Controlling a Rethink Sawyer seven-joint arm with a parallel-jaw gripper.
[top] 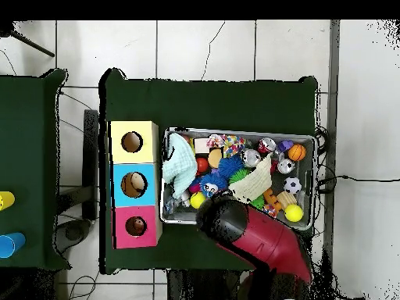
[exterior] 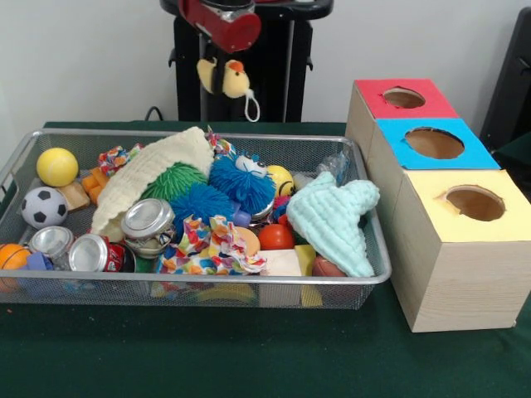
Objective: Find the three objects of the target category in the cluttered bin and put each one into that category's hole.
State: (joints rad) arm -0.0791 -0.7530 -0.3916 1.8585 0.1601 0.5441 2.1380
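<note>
Front view: red-and-black gripper (exterior: 222,62) raised above silver wire-mesh basket's (exterior: 249,287) far rim | fingers pinching small yellow toy duck (exterior: 224,79) | red-surround hole (exterior: 404,98) at right, well apart.

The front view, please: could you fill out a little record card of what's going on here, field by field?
Gripper: raised behind the bin, shut on yellow duck
Duck position: hanging in the air, not yet over any hole
Wire bin: full of balls, cans and cloths
Red hole: farthest box, near the robot
Blue hole: middle box
Yellow hole: nearest box
</note>
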